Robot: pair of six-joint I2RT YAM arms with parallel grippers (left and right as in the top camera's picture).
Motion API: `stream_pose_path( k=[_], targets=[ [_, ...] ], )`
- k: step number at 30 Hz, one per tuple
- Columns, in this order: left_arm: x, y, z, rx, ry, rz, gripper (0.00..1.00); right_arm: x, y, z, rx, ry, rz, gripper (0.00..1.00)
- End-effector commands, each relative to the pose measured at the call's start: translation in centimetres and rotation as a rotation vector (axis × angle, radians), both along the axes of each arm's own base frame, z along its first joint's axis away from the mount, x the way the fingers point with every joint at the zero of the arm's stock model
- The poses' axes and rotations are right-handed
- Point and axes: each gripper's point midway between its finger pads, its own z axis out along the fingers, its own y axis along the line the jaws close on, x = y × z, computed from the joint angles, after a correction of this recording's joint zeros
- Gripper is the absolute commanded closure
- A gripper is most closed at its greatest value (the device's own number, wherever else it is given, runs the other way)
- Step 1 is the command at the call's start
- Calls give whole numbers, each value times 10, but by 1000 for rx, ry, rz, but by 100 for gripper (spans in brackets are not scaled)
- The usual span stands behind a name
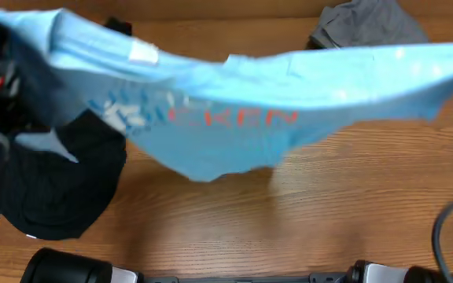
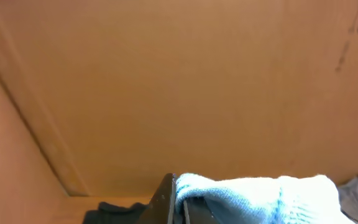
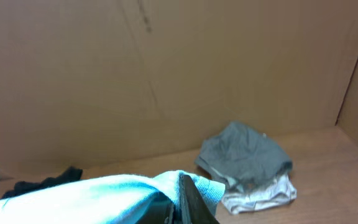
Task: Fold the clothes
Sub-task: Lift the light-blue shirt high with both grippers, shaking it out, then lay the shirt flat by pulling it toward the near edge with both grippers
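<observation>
A light blue T-shirt (image 1: 234, 102) with red and white lettering hangs stretched in the air across the whole table, sagging in the middle. My left gripper (image 2: 178, 205) is shut on one end of it, at the far left of the overhead view. My right gripper (image 3: 188, 199) is shut on the other end of the blue T-shirt (image 3: 104, 193), at the far right. A dark garment (image 1: 61, 189) lies flat on the table at the left. A grey garment (image 1: 368, 23) sits on a white one (image 3: 260, 193) at the back right.
The wooden table (image 1: 329, 204) is walled by brown cardboard (image 3: 166, 68) at the back and sides. The arm bases (image 1: 69, 269) sit at the front edge. A grey cable (image 1: 447, 228) curves at the right front.
</observation>
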Motion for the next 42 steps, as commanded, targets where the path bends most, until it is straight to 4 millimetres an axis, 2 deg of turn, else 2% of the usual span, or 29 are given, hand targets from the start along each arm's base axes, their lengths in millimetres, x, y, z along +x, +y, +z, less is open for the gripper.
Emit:
stream_pose_path(
  k=[1, 3, 6, 10, 14, 17, 20, 22, 24, 25, 27, 30, 32, 34, 36, 38, 40, 42],
  targets=[
    [12, 5, -3, -21, 14, 49, 96, -4, -8, 5, -32, -21, -45, 96],
    [25, 2, -7, -17, 30, 49, 96, -4, -12, 5, -37, -19, -67, 96],
    [48, -4, -13, -10, 56, 49, 96, 9, -15, 0, -33, 4, -70, 96],
    [85, -10, -25, 0, 90, 67, 96, 40, -22, -14, -20, 67, -65, 96],
    [123, -8, -33, 8, 94, 137, 96, 85, -29, -28, -9, 110, -51, 96],
    [153, -9, -34, -7, 68, 159, 96, 125, -34, -30, -4, 92, -28, 96],
    [184, -6, -29, -53, 6, 182, 96, 165, -41, -24, -10, 32, -22, 96],
    [199, -3, -20, -94, -58, 194, 96, 185, -43, -10, -1, -42, -15, 96],
    [203, -3, -7, -112, -118, 184, 96, 190, -41, 7, -6, -118, 3, 96],
    [202, -3, 5, -125, -169, 177, 96, 190, -39, 21, -10, -172, 14, 96],
    [189, -2, 35, -144, -283, 166, 96, 180, -37, 51, -1, -282, 13, 96],
    [164, 2, 72, -136, -409, 160, 96, 165, -34, 79, -20, -381, 14, 96],
    [151, 4, 84, -120, -450, 165, 96, 160, -33, 88, -27, -411, 16, 96],
    [148, 6, 88, -95, -460, 175, 96, 162, -33, 88, -28, -413, 16, 96],
    [152, 9, 82, -87, -436, 180, 96, 171, -34, 79, -22, -387, 24, 96],
    [165, 8, 65, -67, -367, 166, 96, 184, -33, 63, -9, -334, 39, 96],
    [183, 6, 36, -43, -255, 155, 96, 202, -34, 34, 16, -240, 55, 96],
    [201, 4, -5, -16, -104, 156, 96, 219, -32, -2, 46, -126, 88, 96]
  ],
)
